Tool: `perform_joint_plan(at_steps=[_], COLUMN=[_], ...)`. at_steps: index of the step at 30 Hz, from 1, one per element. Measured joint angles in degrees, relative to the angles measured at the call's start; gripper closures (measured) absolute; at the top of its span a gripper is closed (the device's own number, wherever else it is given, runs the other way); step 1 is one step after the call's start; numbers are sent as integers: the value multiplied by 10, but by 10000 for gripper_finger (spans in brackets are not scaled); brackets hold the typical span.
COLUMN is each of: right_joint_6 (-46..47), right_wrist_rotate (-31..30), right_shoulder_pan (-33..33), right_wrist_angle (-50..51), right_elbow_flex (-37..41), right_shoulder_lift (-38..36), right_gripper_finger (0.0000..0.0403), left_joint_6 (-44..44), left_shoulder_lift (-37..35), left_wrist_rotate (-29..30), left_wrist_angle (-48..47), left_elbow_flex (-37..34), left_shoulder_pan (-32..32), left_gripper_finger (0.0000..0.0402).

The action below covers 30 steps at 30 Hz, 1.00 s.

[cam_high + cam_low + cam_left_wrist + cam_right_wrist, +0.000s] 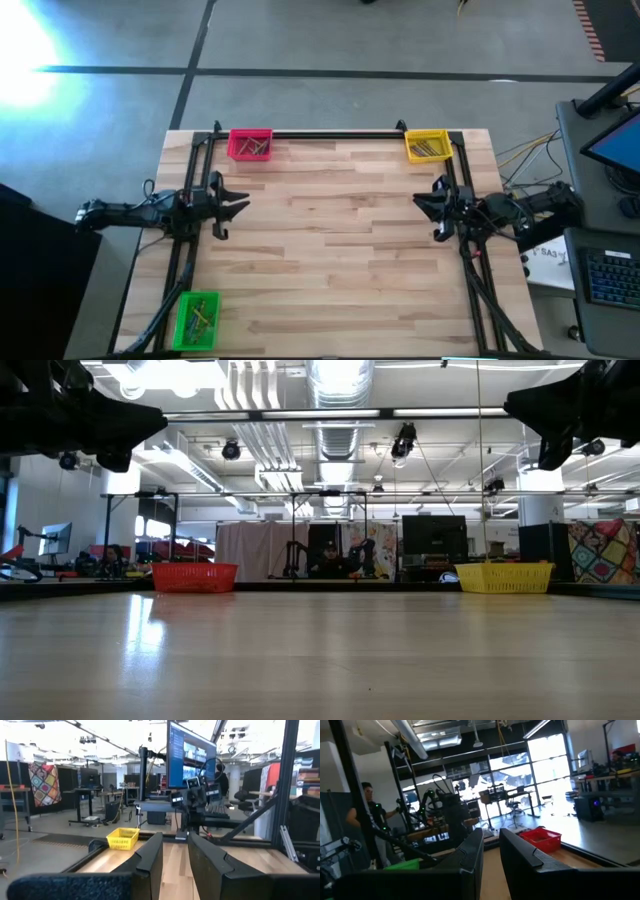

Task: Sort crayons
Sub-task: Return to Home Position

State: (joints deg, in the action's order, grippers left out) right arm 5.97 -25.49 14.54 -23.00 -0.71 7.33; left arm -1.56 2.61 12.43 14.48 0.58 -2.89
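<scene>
**Both end effectors empty above the worktop, crayons in the bins**

The left end effector [240, 205] hangs over the left side of the worktop [330, 260]. Its two fingers are parted by a narrow gap, with bare wood showing between them. It grips nothing and touches nothing. The right end effector [420, 201] mirrors it over the right side, fingers likewise a little apart and empty. The two point toward each other across the middle of the worktop, well apart.

The crayons [256, 147] lie inside three bins. Some are in the pink bin [234, 145] at the far left corner and some in the yellow bin [427, 134] at the far right corner. The rest are in the green bin [181, 320] at the near left corner.

A white sheet [545, 258] beside the worktop on the right carries dark print that cannot be read.
</scene>
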Motion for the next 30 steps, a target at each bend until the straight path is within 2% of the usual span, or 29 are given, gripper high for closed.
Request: perform_joint_plan(at_steps=[3, 6, 9, 19, 22, 30], right_joint_6=[5, 21, 44, 28, 36, 35], right_wrist_rotate=[5, 44, 45, 45, 45, 47], right_shoulder_pan=[-17, -22, -22, -22, -22, -22], right_wrist_angle=[4, 19, 54, 96, 150, 177], right_elbow_flex=[0, 0, 0, 0, 1, 1], right_shoulder_lift=[4, 13, 20, 21, 14, -18], right_gripper_finger=[349, 349, 349, 349, 349, 349], left_joint_6=[21, 57, 66, 43, 35, 35], left_shoulder_lift=[11, 12, 6, -10, -1, 8], left_wrist_rotate=[7, 16, 15, -40, -41, -40], left_wrist_angle=[-17, -48, -83, -120, -121, -121], left_elbow_flex=[0, 0, 0, 0, 0, 0], left_shoulder_pan=[0, 0, -1, -1, -1, -1], left_gripper_finger=[326, 326, 326, 326, 326, 326])
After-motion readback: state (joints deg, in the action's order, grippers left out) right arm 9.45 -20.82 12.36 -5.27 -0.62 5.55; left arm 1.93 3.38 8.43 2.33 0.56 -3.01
